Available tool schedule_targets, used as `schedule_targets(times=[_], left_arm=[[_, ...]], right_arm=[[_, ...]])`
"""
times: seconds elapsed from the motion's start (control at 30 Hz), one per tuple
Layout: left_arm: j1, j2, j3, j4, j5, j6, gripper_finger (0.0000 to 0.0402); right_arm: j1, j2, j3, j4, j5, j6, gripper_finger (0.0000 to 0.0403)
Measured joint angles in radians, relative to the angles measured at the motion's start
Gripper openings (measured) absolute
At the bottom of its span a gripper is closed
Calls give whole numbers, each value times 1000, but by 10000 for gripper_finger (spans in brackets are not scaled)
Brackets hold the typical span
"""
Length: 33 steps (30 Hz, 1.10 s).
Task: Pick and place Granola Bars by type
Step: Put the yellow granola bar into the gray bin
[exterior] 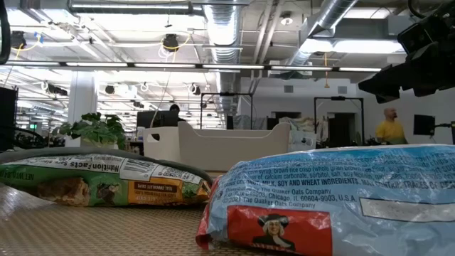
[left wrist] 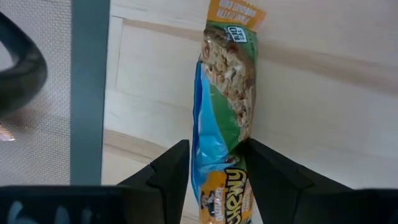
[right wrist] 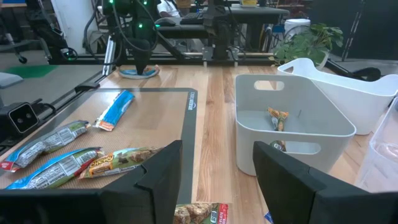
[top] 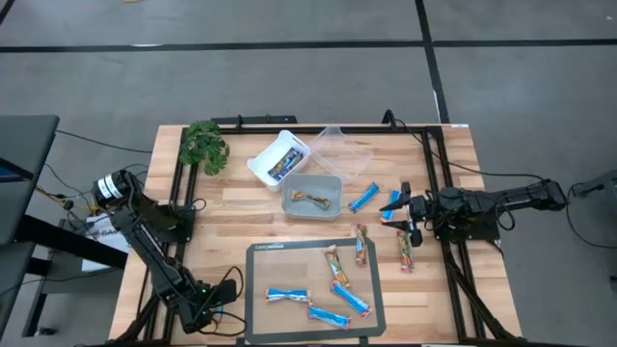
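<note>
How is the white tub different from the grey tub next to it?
The white tub sits turned at a slant, while the grey tub sits square to the table edge. The white tub holds blue-wrapped bars; the grey tub holds a tan bar. The white tub is closer to the plant than the grey tub. Both are open tubs on the wooden table.

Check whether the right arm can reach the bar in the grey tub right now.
Probably yes. The open right gripper faces the grey tub across the wood, with nothing tall between. The tub is open-topped; the bar lies on its floor, so approach from above.
</note>
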Motion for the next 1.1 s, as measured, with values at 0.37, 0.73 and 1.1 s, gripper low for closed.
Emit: schedule_targets(times=[0.37, 0.73, 1.1], left_arm=[[0, -1, 0, 18, 38, -56, 22], [54, -17, 0, 210, -39, -114, 28], [231, -43, 0, 557, -256, -80, 7]], right_arm=[[0, 0, 0, 0, 0, 0, 191], [0, 0, 0, 0, 0, 0, 191], [0, 0, 0, 0, 0, 0, 191]])
